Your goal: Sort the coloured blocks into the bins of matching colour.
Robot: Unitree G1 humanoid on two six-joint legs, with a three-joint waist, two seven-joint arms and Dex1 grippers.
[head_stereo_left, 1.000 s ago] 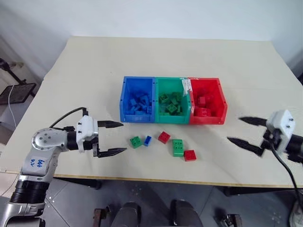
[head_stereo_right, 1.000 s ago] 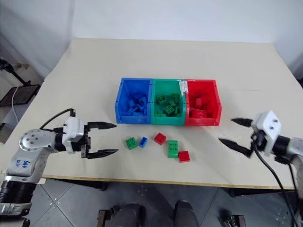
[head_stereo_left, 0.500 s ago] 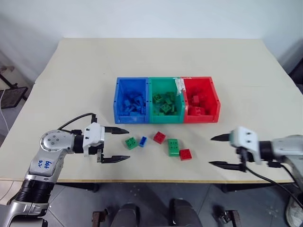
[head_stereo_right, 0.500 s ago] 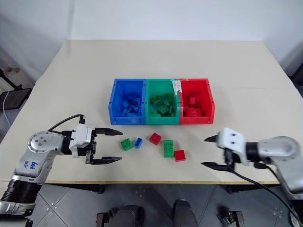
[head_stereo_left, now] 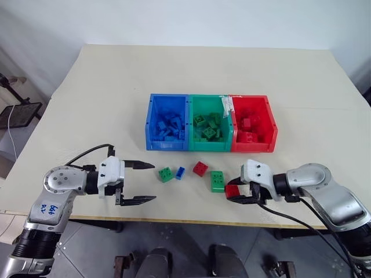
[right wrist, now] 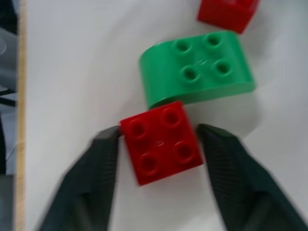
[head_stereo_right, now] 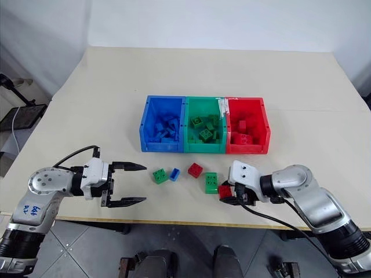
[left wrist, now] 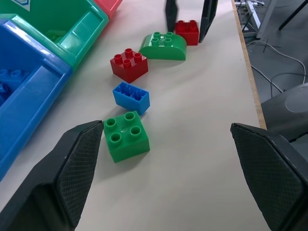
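Near the table's front edge my right gripper (head_stereo_left: 233,191) is shut on a red block (head_stereo_left: 232,190) that rests on the table; the right wrist view has a finger pressed to each side of this red block (right wrist: 161,142). Touching it is a longer green block (head_stereo_left: 218,180). Another red block (head_stereo_left: 200,168), a small blue block (head_stereo_left: 180,172) and a square green block (head_stereo_left: 166,174) lie further left. My left gripper (head_stereo_left: 153,182) stands open just left of the green square, holding nothing. Behind stand the blue bin (head_stereo_left: 167,145), green bin (head_stereo_left: 210,146) and red bin (head_stereo_left: 254,147), each holding several blocks of its own colour.
The table's front edge (head_stereo_left: 191,220) runs just below both grippers. A strip of white tape (head_stereo_left: 227,106) sits on the wall between the green and red bins. A black stand (head_stereo_left: 14,113) is on the floor to the left.
My right arm swung in from the right and down to the front red block, and its fingers closed on it. The left gripper stayed open in about the same place.
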